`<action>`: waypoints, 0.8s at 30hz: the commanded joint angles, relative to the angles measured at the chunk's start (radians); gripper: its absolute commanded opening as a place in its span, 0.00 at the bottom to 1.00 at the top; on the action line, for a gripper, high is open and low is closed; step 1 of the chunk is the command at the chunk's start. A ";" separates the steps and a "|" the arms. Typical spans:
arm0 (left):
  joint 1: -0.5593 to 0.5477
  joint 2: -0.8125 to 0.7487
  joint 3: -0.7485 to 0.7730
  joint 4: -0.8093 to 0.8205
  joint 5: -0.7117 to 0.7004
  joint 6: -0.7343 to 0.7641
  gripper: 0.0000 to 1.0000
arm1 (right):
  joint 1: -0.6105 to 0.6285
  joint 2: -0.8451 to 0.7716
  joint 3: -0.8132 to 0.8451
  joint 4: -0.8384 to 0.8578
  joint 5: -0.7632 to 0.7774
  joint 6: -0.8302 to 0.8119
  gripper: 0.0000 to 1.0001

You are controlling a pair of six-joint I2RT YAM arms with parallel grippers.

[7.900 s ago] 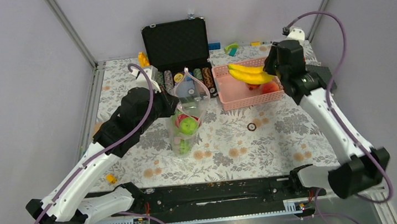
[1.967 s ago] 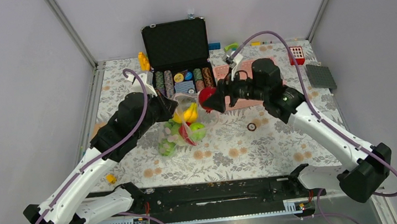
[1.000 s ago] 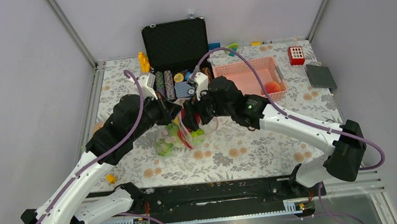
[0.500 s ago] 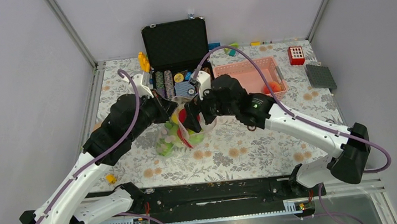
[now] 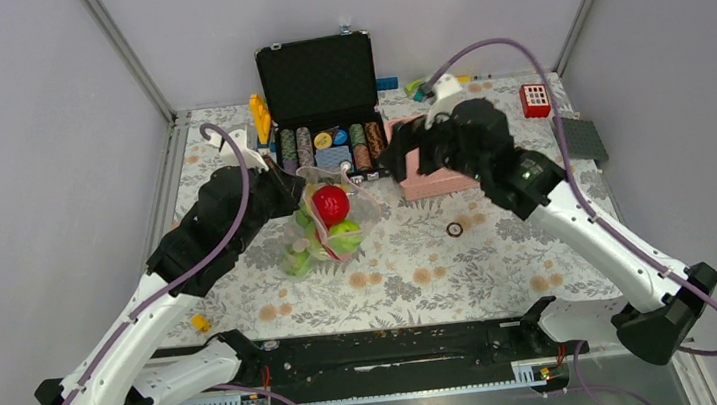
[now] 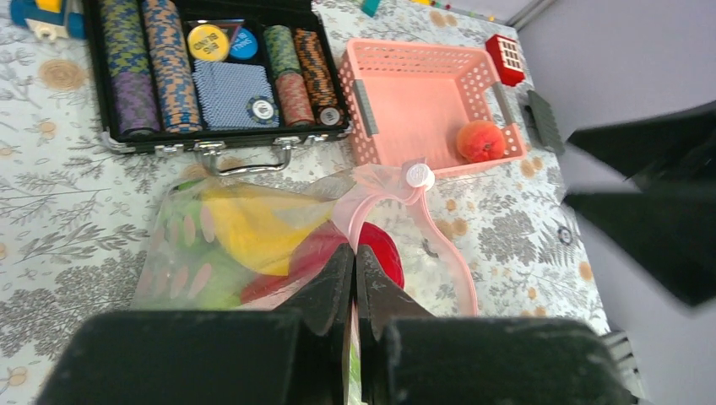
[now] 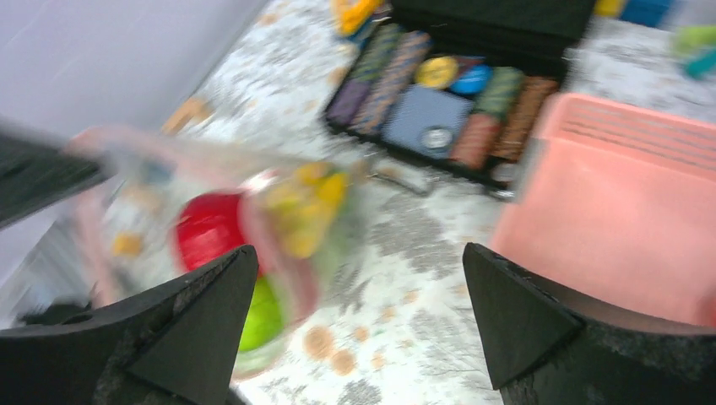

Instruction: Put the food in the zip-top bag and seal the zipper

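Observation:
The zip-top bag (image 5: 325, 228) stands left of centre, holding food: a red fruit (image 5: 331, 203) on top, green produce (image 5: 344, 232) and yellow bananas (image 6: 253, 224). My left gripper (image 6: 355, 253) is shut on the bag's pink zipper (image 6: 443, 245) and holds the mouth up. The white slider (image 6: 417, 175) sits at the strip's far end. My right gripper (image 5: 400, 158) hangs open and empty between the bag and the pink basket (image 6: 422, 93). The right wrist view is blurred, with the bag (image 7: 270, 211) to its left. An orange-red fruit (image 6: 481, 140) lies in the basket.
An open black case of poker chips (image 5: 323, 146) stands behind the bag. A small ring (image 5: 454, 229) lies on the cloth right of the bag. A red block (image 5: 534, 100) and a grey plate (image 5: 579, 137) sit at the far right. A small yellow piece (image 5: 201, 323) lies at the near left.
My right gripper opened wide, left the red fruit in the bag and pulled back to the right toward the basket. The left gripper kept its hold on the bag's mouth.

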 commanded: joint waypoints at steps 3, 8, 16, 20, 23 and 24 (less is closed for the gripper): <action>0.005 0.003 0.044 -0.010 -0.144 -0.008 0.00 | -0.343 0.095 0.032 -0.125 0.044 0.077 0.99; 0.006 -0.002 0.014 -0.003 -0.104 0.020 0.00 | -0.480 0.333 0.167 -0.245 0.152 0.028 0.98; 0.006 0.008 -0.013 0.012 -0.059 0.075 0.00 | -0.569 0.714 0.415 -0.403 0.402 0.067 0.98; 0.008 0.012 -0.013 0.012 -0.053 0.081 0.00 | -0.578 0.820 0.491 -0.440 0.465 0.095 0.98; 0.006 0.009 -0.015 0.012 -0.053 0.082 0.00 | -0.584 0.867 0.509 -0.453 0.507 0.104 0.98; 0.008 0.008 -0.016 0.014 -0.053 0.082 0.00 | -0.586 0.879 0.514 -0.453 0.516 0.106 0.98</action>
